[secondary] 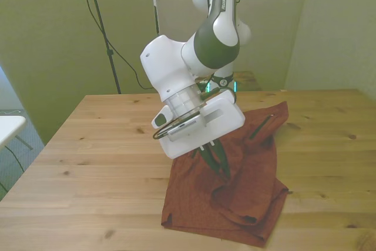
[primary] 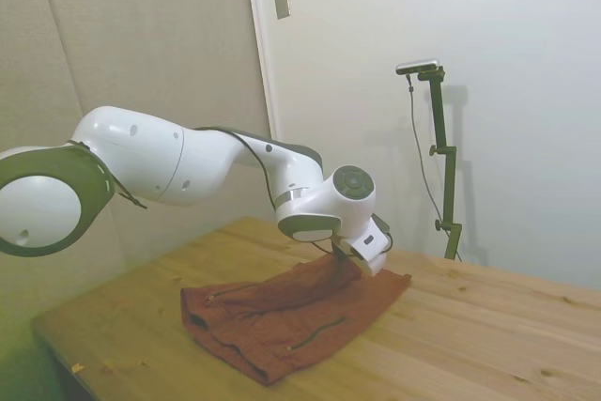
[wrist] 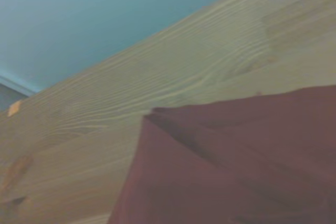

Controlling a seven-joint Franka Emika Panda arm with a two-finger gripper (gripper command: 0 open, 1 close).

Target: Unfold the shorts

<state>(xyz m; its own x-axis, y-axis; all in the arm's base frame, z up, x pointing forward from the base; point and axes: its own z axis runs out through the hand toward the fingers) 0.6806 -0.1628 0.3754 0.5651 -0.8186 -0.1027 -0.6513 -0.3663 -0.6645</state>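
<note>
Front view: hand [secondary: 220, 166] pinches shorts [secondary: 247, 198], bare table [secondary: 88, 163] alongside.

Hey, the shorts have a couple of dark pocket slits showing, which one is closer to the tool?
On the shorts, the slit just left of the fingers in the front view lies closer to the tool. The other slit shows near the far corner, toward the front view's right.

The wrist view was soft-focused and cut off the shorts [wrist: 236, 166] at its edge. In the side view, the wrist housing hid the fingers and part of the cloth beneath.
</note>
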